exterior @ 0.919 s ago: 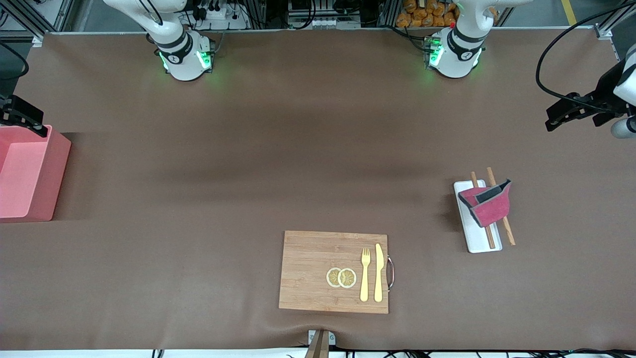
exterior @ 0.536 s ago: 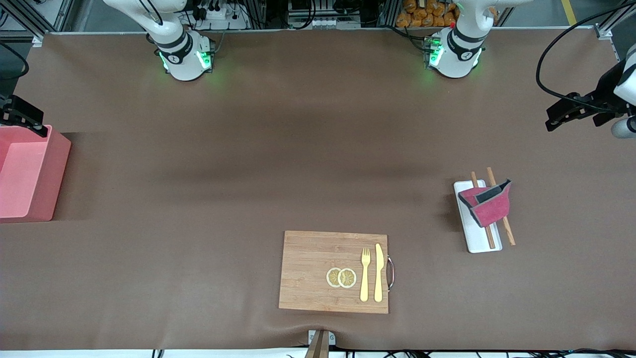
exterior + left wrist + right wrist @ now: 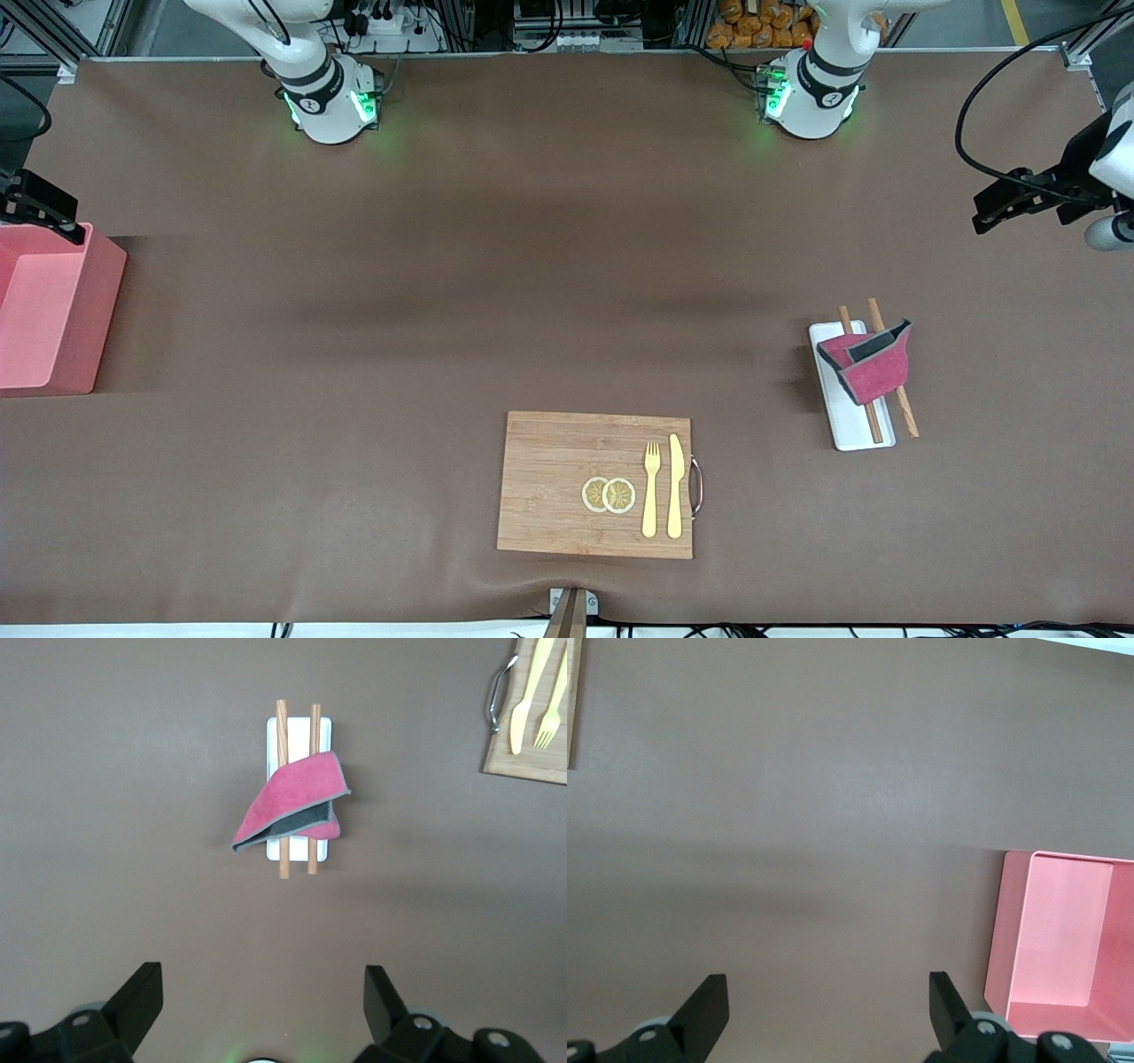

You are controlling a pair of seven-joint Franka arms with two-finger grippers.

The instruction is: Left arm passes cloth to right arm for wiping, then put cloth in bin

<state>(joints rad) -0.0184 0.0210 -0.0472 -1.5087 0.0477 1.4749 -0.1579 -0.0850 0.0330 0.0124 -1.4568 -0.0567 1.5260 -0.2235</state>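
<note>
Cloth: small crimson-red fabric cloth with dark grey border (image 3: 868, 365) (image 3: 295, 804), folded loosely, draped over a pair of brown wooden chopsticks (image 3: 889, 390) (image 3: 283, 864) on a white rectangular tray (image 3: 848, 425) (image 3: 299, 726); right of centre in the front view, toward the left arm's end of the table.

Bin: pink rectangular plastic bin (image 3: 49, 319) (image 3: 1057, 939), at the front view's left edge, mid-height.

Left gripper: (image 3: 992, 211) (image 3: 262, 1010) high at the front view's right edge, over bare brown table; fingers spread wide, nothing between them.

Right gripper: (image 3: 40, 208) (image 3: 827, 1014) at the front view's left edge, over the bin's rim; fingers wide apart, nothing held.

Board: rectangular wooden cutting board (image 3: 558, 483) low in the front view, carrying two lemon slices (image 3: 609, 494), a yellow fork (image 3: 651, 489) (image 3: 551, 716) and a yellow knife (image 3: 676, 486) (image 3: 525, 696).
</note>
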